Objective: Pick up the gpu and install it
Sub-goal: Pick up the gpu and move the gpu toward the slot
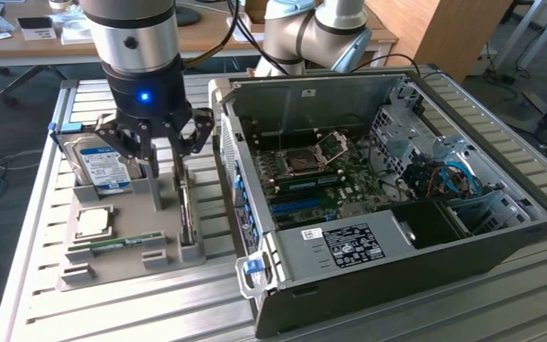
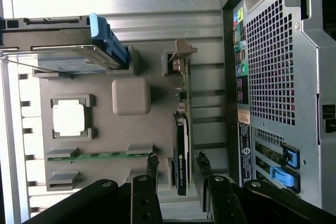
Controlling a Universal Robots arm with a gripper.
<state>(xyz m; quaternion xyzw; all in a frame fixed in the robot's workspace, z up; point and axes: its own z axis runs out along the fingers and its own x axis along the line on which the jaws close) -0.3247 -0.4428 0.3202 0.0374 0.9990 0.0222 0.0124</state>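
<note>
On the slatted metal table we see the gripper, jaws apart and unclamped, above the grey tray, with the gpu standing on edge between its fingers, computer case beside it.

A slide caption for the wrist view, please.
Open gripper straddles the gpu standing on edge in the gray tray.
</note>
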